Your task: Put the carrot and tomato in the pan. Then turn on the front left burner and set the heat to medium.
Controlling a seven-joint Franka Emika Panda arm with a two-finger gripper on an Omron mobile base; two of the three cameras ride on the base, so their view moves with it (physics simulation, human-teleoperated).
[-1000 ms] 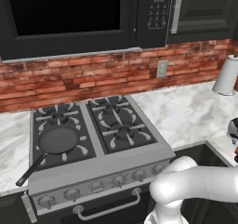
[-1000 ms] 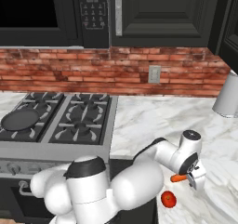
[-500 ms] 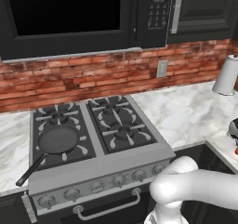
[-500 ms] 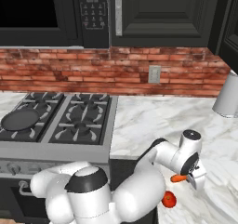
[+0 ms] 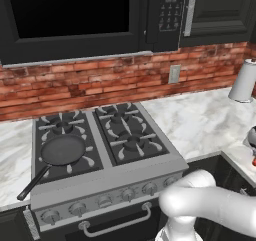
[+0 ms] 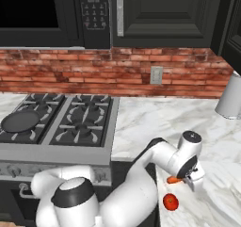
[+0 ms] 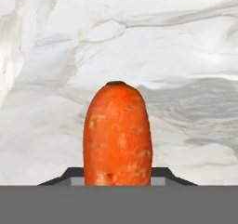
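Carrot (image 7: 117, 134): bright orange, stubby — lies on the white marble counter (image 7: 186, 56), blunt end away from the hand camera, near end between the two dark finger tips at the bottom of that view. In the right base view (image 6: 174, 180) it shows just under the hand.
Gripper (image 6: 188, 180): low over the counter right of the stove, fingers either side of the carrot; whether they press on it cannot be told.
Tomato (image 6: 170, 202): glossy red ball on the counter, near the carrot, toward the front edge.
Pan (image 5: 61, 150): matte black, on the front left burner (image 5: 65, 155), handle (image 5: 34, 181) pointing out over the stove's front left corner.
Stove (image 5: 120, 185): steel, four burners, a row of knobs along the front.
Background: brick wall (image 6: 141, 75) — black microwave (image 5: 95, 15) above.
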